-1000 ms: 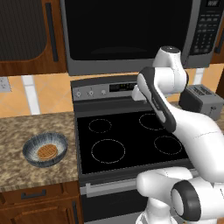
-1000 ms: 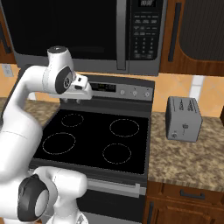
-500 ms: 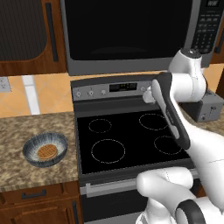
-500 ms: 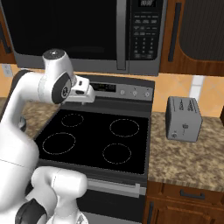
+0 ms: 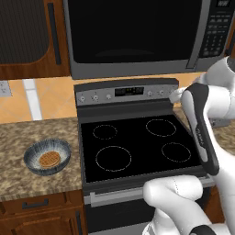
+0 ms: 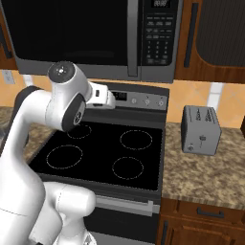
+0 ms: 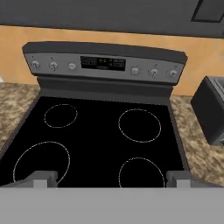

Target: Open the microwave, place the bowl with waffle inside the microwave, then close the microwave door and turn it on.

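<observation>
Left base view: the microwave (image 5: 137, 36) hangs above the stove (image 5: 137, 147), and the microwave door (image 5: 133, 30) is shut, its dark glass flush with the grey frame. The bowl (image 5: 47, 157) sits on the worktop (image 5: 27, 137) just left of the stove, with the waffle (image 5: 48, 159) lying flat in its bottom. The white arm (image 5: 202, 124) rises on the stove's right side, its elbow raised near the right end of the control panel. Right base view: the arm's upper joint stands over the stove's left burners, the white hand pointing toward the stove's control panel; the microwave's button panel (image 6: 157, 36) is above the stove's right half, and a grey toaster (image 6: 201, 129) stands on the worktop to the stove's right. Hand view: the tool (image 7: 111, 178) hangs above the stove's front edge, looking down across all four burner rings to the control panel, its fingertips (image 7: 41, 177) spread far apart, with nothing between them.
</observation>
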Motion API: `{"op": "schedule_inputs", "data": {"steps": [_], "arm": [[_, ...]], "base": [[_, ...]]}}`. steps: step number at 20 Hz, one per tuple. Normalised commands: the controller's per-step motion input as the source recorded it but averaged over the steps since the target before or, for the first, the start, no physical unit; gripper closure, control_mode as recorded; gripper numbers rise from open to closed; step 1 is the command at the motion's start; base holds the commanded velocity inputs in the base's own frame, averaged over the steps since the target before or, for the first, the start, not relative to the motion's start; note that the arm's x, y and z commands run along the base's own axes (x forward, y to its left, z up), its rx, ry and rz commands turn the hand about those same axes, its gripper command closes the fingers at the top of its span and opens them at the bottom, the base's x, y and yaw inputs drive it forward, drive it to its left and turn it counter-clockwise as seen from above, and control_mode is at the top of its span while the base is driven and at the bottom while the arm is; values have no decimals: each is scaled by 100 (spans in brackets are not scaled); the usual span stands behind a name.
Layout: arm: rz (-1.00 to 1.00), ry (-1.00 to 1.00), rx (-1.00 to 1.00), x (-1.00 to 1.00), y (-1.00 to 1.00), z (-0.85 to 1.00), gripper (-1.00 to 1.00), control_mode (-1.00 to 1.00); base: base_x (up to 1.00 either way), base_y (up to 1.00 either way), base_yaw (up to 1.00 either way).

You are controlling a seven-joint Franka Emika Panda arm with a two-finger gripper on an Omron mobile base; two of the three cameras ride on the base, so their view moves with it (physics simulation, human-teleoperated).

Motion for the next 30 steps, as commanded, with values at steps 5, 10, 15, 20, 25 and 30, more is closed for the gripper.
{"op": "schedule_inputs", "data": {"steps": [5, 10, 15, 20, 25, 30], "arm": [[-1, -25, 0, -2, -17, 50, -100, -100], [-2, -25, 0, -8, -19, 62, -100, -100], [-5, -17, 0, 0, -11, 58, -100, -100], [-3, -12, 0, 0, 0, 58, -100, -100], [-4, -11, 0, 0, -13, 41, -100, -100], [0, -14, 0, 0, -31, 7, -100, -100]], "base": [[0, 0, 0], [0, 0, 0], [0, 0, 0], [0, 0, 0], [0, 0, 0], [0, 0, 0]]}}
